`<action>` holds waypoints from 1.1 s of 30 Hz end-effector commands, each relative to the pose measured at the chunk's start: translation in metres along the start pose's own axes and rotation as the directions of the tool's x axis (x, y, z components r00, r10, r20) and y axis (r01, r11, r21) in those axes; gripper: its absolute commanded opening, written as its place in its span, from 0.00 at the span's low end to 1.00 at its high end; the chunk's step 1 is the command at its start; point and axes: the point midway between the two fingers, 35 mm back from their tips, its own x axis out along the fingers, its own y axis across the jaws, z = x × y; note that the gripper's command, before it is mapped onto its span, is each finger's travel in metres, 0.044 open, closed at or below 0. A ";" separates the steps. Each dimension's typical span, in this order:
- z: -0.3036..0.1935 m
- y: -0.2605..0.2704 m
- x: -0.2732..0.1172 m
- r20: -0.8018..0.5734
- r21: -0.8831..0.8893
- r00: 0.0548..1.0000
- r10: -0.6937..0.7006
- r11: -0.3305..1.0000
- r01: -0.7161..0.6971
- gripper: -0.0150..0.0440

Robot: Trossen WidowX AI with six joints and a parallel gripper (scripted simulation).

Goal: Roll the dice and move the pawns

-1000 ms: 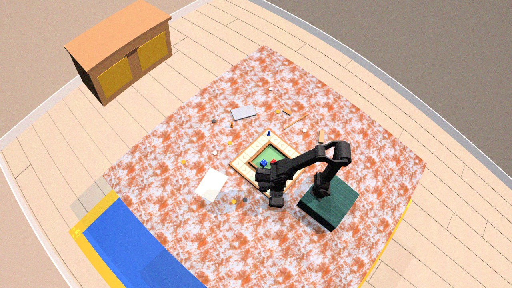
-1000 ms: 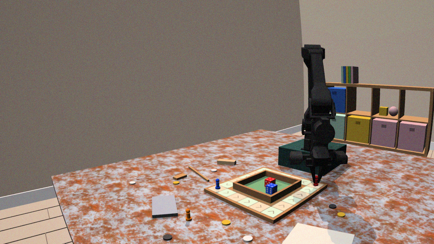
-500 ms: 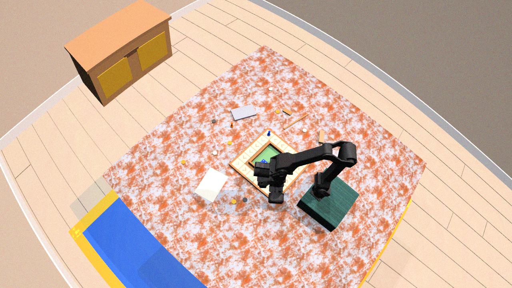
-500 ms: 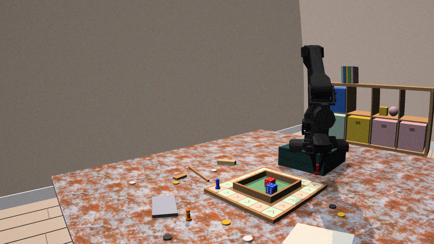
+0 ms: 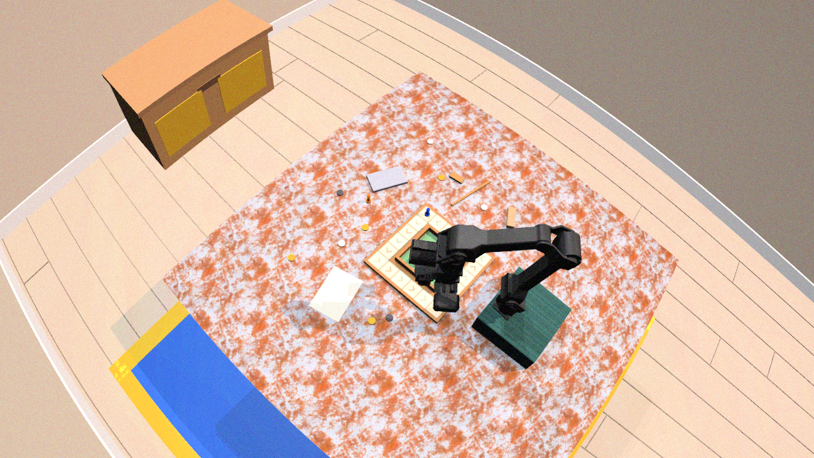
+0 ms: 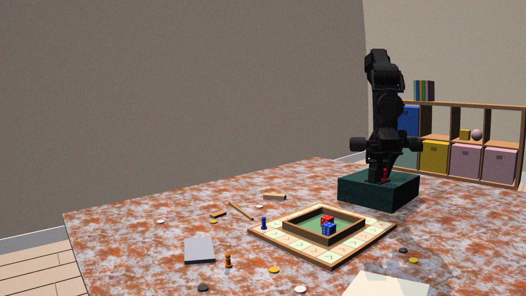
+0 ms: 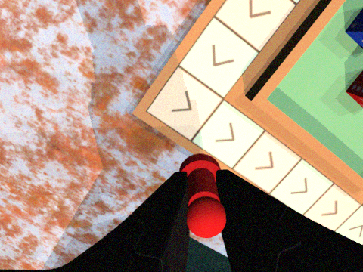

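My gripper (image 7: 201, 183) is shut on the red pawn (image 7: 206, 217) (image 6: 384, 176), which hangs upright above the board's corner area, clear of the board (image 5: 392, 267) (image 6: 298, 244) (image 7: 236, 77). The blue pawn (image 5: 427, 212) (image 6: 263, 223) stands on another corner square. The red die (image 6: 326, 220) (image 7: 358, 90) and the blue die (image 6: 329, 229) (image 7: 356, 31) lie close together inside the tray (image 6: 305, 234). I cannot read their top faces surely. In the top view the arm hides the dice and the red pawn.
An orange pawn (image 5: 368, 199) (image 6: 227, 260) and a grey slab (image 5: 386, 179) (image 6: 199, 250) lie off the board. Wooden pieces (image 5: 510, 217) (image 6: 274, 196), a thin stick (image 5: 470, 193) (image 6: 241, 211), several discs and a white sheet (image 5: 336, 294) (image 6: 386, 285) lie around it.
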 end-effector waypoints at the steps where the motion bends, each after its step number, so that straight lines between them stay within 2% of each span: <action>1: -0.002 -0.002 -0.004 -0.002 -0.005 1.000 0.001 1.000 -0.001 0.25; 33: -0.051 -0.100 0.040 -0.004 -0.005 1.000 -0.009 1.000 0.009 0.25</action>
